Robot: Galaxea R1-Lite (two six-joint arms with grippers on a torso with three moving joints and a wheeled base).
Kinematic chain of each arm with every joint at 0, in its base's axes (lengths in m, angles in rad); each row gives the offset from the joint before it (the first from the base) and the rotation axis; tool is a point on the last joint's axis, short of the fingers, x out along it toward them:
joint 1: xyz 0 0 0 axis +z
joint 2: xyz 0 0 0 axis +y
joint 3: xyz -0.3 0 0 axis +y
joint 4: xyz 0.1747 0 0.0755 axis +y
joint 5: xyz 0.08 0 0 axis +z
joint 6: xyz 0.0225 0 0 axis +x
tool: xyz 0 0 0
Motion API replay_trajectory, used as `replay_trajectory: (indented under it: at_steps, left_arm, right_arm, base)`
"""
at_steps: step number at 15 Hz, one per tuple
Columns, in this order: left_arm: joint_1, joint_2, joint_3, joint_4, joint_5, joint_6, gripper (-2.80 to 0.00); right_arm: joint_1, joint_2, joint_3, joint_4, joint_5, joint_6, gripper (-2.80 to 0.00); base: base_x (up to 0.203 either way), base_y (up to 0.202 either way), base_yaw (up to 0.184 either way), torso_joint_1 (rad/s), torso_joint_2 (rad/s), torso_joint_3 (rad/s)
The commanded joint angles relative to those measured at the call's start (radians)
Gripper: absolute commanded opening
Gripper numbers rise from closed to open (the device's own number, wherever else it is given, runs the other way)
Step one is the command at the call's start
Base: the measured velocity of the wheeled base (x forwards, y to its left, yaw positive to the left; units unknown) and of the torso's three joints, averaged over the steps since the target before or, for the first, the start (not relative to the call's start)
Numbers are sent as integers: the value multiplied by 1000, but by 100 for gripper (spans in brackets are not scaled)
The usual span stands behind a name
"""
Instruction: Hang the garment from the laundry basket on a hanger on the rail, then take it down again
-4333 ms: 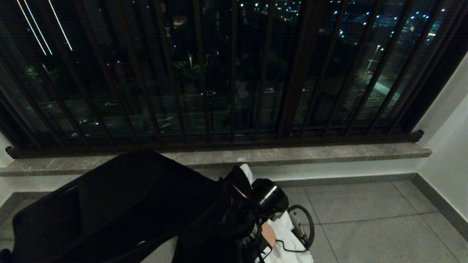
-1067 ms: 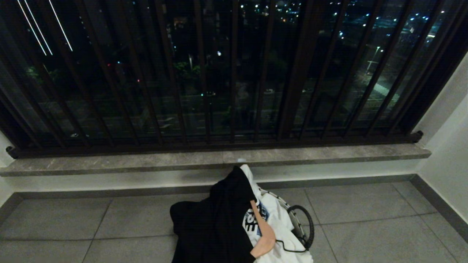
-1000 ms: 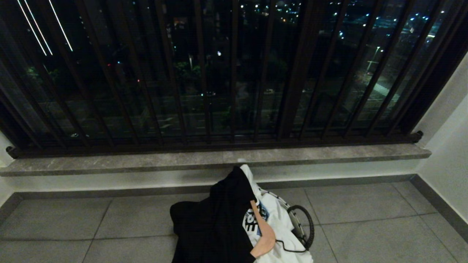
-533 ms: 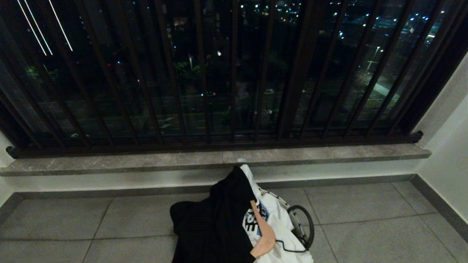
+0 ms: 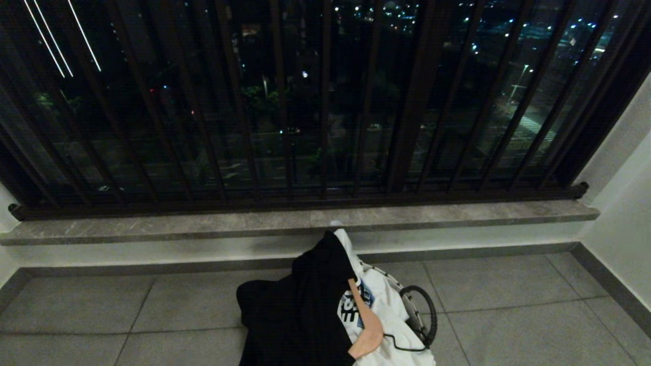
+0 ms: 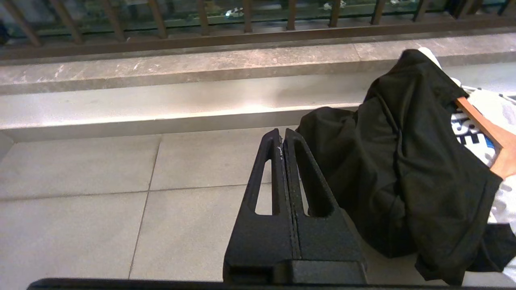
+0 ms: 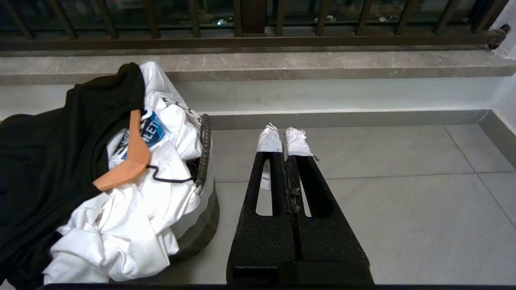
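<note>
Sitting on the tiled floor [image 5: 508, 315] near the step below the sill [image 5: 457, 211]: laundry basket [image 7: 201, 209], pale sides, black wire rim, ring handle [image 5: 427, 315] facing the robot's right. Overflowing w/ a white printed garment [image 7: 133, 217]; black garment [image 6: 403, 161] draping over the basket's left side and spilling onto the tiles, w/ a wooden hanger [image 7: 129, 165] poking out of its neck and a thin black hook wire trailing across the white cloth. Not showing any rail in these views, only window bars [image 5: 325, 101] above the sill. Judging the take-down as done or nearly so, since garment plus hanger are lying back at the basket. Drawn back toward the robot from the black cloth, not touching: left gripper [image 6: 282, 139], fingers pressed together, holding nothing. Hanging apart on the basket's right over bare tile: right gripper [image 7: 284, 139], white-wrapped tips pressed together too, empty. Doing this step well, prob.: keeping both arms tucked, clearing the loose black hem on the floor, avoiding snagging the hook wire or the ring handle. Watching esp. for the basket being soft and light, so likely tipping if cloth gets dragged.
</note>
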Motion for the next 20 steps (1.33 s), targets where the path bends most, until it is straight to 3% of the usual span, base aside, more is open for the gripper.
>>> replay_trajectory:
  at_steps: [1,20]
  left_arm:
    - [1,1,0,0,5,-6,-280]
    - [1,2,0,0,5,-7,-280]
  right_arm:
    - [0,1,0,0,0,0,-280]
    - [0,1,0,0,0,0,-280]
  base:
    - [0,0,0,0,0,0]
    - [0,0,0,0,0,0]
